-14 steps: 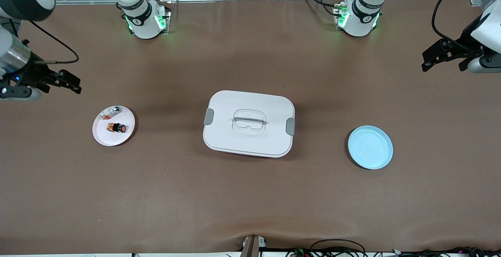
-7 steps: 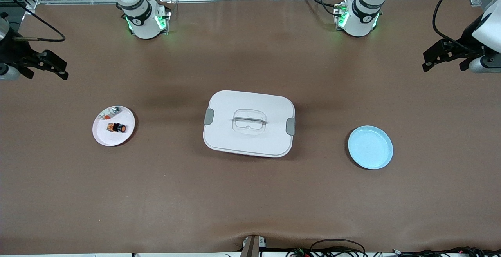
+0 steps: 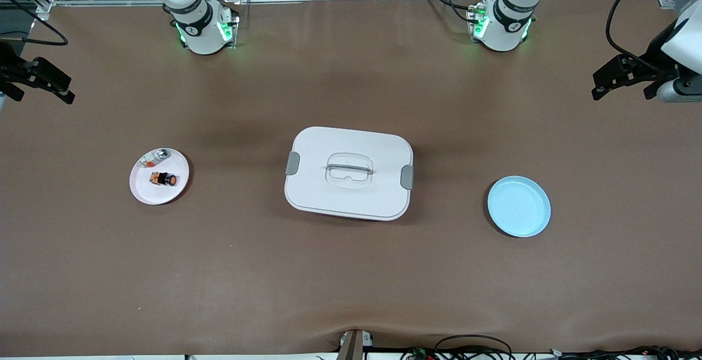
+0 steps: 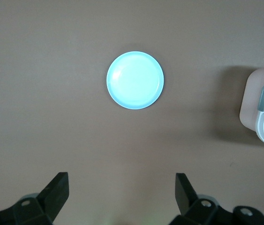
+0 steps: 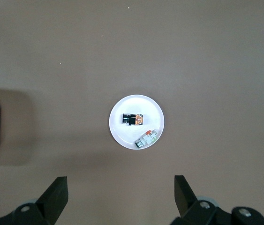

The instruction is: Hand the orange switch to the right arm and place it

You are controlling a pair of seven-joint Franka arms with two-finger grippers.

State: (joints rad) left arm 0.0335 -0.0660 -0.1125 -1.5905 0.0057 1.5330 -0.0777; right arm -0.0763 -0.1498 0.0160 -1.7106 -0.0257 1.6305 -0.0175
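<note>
A: Judging from its size, the orange switch is expected to be light and rigid, its round cap likely slick. It lies on its side on the white plate, just beside the silver-and-white part, which lies farther from the front camera.

B: Noted. A grip across the flat black body is advised, not on the cap; little clearance is left toward the neighbouring part.

A: Left gripper is held high near the left arm's end of the table, jaws spread wide, nothing held. Right gripper is likewise spread and empty, above the table near the right arm's end, well apart from the white plate.
</note>
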